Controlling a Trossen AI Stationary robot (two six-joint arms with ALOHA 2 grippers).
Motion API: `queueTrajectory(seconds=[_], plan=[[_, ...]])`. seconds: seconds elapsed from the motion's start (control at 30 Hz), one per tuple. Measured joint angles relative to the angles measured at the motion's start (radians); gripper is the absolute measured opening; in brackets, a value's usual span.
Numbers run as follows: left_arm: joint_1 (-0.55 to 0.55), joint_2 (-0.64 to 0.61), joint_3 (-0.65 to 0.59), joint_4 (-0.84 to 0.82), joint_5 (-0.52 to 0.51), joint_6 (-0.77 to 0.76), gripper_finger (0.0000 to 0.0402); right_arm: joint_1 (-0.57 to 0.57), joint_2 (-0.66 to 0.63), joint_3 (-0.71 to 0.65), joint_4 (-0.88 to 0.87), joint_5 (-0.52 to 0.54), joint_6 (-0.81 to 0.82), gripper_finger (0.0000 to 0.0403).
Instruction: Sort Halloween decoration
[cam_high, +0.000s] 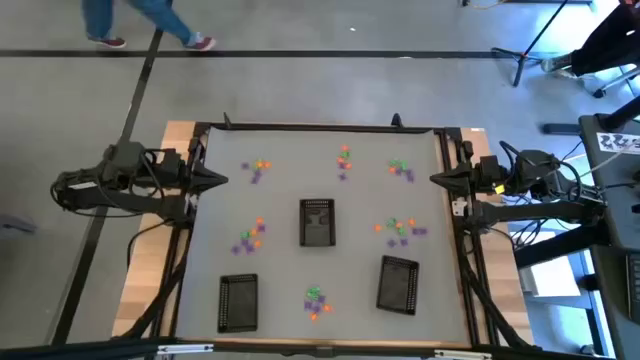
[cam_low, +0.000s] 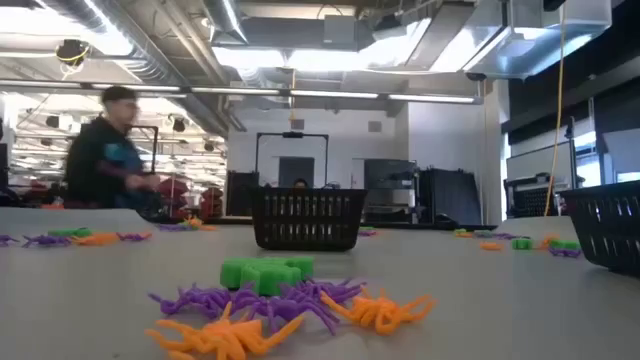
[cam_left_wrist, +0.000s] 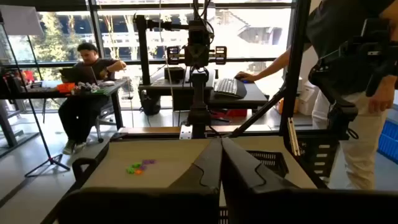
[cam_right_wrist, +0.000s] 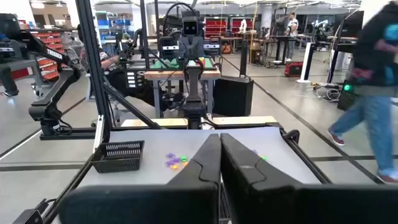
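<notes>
High view: six trinket clusters (cam_high: 255, 169), three black trays (cam_high: 317, 222), left hand (cam_high: 218, 180) and right hand (cam_high: 436, 178) closed, empty.

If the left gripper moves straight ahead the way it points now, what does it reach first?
Probably nothing on the table. The left gripper, jaws shut, points across toward the right gripper; the trinkets lie just off that line, though height is unclear.

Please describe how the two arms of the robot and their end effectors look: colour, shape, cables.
Both arms are dark, nearly black, built of jointed segments, with black cables looping along them. The left end effector and the right end effector each taper to a pointed tip made of two dark fingers. No markings are readable on them.
</notes>
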Motion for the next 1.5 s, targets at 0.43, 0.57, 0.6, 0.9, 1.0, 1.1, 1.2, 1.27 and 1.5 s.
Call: queueTrajectory(seconds=[0.43,0.57,0.6,0.9,1.0,1.1,1.2,1.27,1.5], plan=[[0.000,0.000,0.000,0.000,0.000,0.000,0.0000,0.000,0.000,0.000,0.000,0.000,0.000,0.0010],[0.000,0.000,0.000,0.000,0.000,0.000,0.0000,0.000,0.000,0.000,0.000,0.000,0.000,0.0010],[0.000,0.000,0.000,0.000,0.000,0.000,0.0000,0.000,0.000,0.000,0.000,0.000,0.000,0.0010],[0.000,0.000,0.000,0.000,0.000,0.000,0.0000,0.000,0.000,0.000,0.000,0.000,0.000,0.0010],[0.000,0.000,0.000,0.000,0.000,0.000,0.0000,0.000,0.000,0.000,0.000,0.000,0.000,0.0010],[0.000,0.000,0.000,0.000,0.000,0.000,0.0000,0.000,0.000,0.000,0.000,0.000,0.000,0.0010],[0.000,0.000,0.000,0.000,0.000,0.000,0.0000,0.000,0.000,0.000,0.000,0.000,0.000,0.0010],[0.000,0.000,0.000,0.000,0.000,0.000,0.0000,0.000,0.000,0.000,0.000,0.000,0.000,0.0010],[0.000,0.000,0.000,0.000,0.000,0.000,0.0000,0.000,0.000,0.000,0.000,0.000,0.000,0.0010]])
